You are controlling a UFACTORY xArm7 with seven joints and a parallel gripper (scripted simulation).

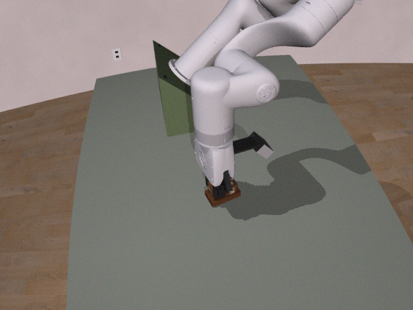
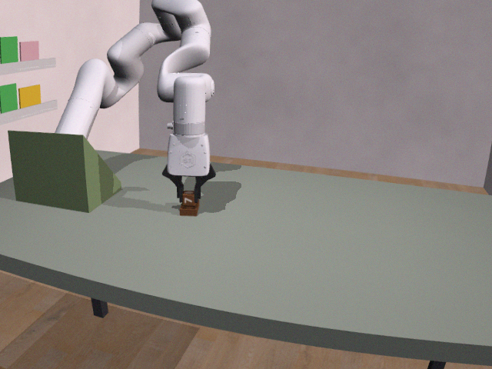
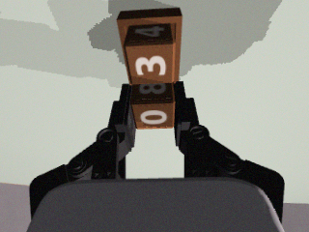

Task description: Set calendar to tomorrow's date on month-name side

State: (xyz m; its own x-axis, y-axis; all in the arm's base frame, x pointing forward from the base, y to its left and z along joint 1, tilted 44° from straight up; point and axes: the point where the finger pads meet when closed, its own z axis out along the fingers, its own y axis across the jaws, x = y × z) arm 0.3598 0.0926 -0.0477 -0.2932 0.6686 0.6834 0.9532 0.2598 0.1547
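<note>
The brown wooden calendar tray (image 1: 222,197) lies flat on the grey-green table, and also shows in the exterior view (image 2: 188,210). My gripper (image 3: 154,96) points straight down over its near end and is shut on one brown digit cube (image 3: 153,107). That cube shows 0 on top and 8 toward the wrist camera, and 7 in the exterior view (image 2: 188,197). It sits at the tray's rim height; I cannot tell whether it touches the floor. The other cube (image 3: 150,59) stands in the tray's far half, showing 3 and 4. The month side is hidden.
A green wedge-shaped block (image 2: 59,171) stands on the table to the back left of the tray, also visible behind the arm (image 1: 171,96). Shelves with coloured boxes (image 2: 19,75) hang on the far wall.
</note>
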